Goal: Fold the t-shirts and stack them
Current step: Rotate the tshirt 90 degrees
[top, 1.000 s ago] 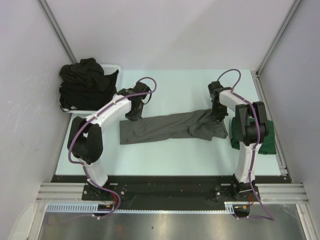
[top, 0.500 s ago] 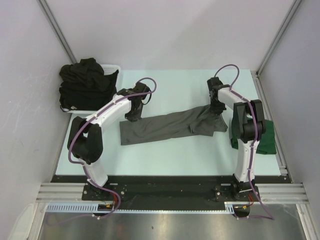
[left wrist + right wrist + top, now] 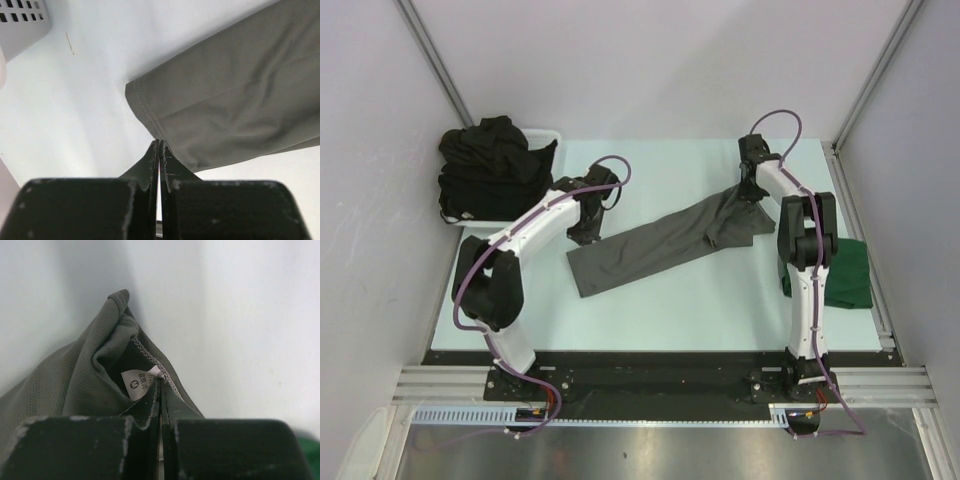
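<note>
Seen from above, the folded dark green fabric t-shirt (image 3: 850, 275) lies partly behind the right arm (image 3: 807, 240), its left side hidden. The white plastic slotted basket (image 3: 548, 134) shows only a strip of rim. The heaped black fabric t-shirts (image 3: 490, 165) cover the rest, and their number cannot be told. In the left wrist view the charcoal grey fabric t-shirt (image 3: 235, 100) runs off the top and right edges, and part of the hem is hidden behind the left pincer (image 3: 158, 146). In the right wrist view the small white neck label (image 3: 137, 384) is half behind the right pincer (image 3: 161, 385), its print mostly too small to read. A blurred green patch (image 3: 310, 455) is cut off at the lower right corner.
</note>
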Controlling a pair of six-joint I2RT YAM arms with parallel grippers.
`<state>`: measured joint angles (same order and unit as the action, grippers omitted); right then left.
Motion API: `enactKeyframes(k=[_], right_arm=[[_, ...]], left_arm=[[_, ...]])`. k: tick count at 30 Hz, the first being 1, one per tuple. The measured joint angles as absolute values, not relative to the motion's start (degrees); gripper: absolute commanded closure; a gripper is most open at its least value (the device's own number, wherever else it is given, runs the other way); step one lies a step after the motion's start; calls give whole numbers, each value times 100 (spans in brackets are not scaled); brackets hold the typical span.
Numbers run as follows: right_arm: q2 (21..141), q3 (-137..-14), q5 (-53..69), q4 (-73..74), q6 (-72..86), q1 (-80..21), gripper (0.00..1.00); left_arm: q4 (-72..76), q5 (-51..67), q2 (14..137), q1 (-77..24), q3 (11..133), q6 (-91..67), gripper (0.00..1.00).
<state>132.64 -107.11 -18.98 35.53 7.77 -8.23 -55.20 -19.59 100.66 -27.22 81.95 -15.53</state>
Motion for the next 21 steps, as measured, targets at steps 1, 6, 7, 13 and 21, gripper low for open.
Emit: enactKeyframes(k=[1, 6, 7, 13, 21], right_arm=[[13373, -10881, -1857, 3568, 779, -816, 100], [13996, -11942, -1704, 3662, 744, -847, 100], [14099, -12119, -1651, 3667, 746, -862, 100], [14512, -12864, -1382, 3791, 746, -965, 100], [14831, -13415, -969, 3819, 788, -1046, 100]], left_arm=[[-5544, -1973, 10047, -2722, 8195, -1553, 100], [-5664, -2036, 9985, -2722, 8197, -1555, 100], [-5682, -2045, 9977, -2720, 8197, -1557, 100], [-5758, -2058, 9946, -2722, 8197, -1658, 100], [-5787, -2051, 9935, -2724, 8197, -1802, 100]])
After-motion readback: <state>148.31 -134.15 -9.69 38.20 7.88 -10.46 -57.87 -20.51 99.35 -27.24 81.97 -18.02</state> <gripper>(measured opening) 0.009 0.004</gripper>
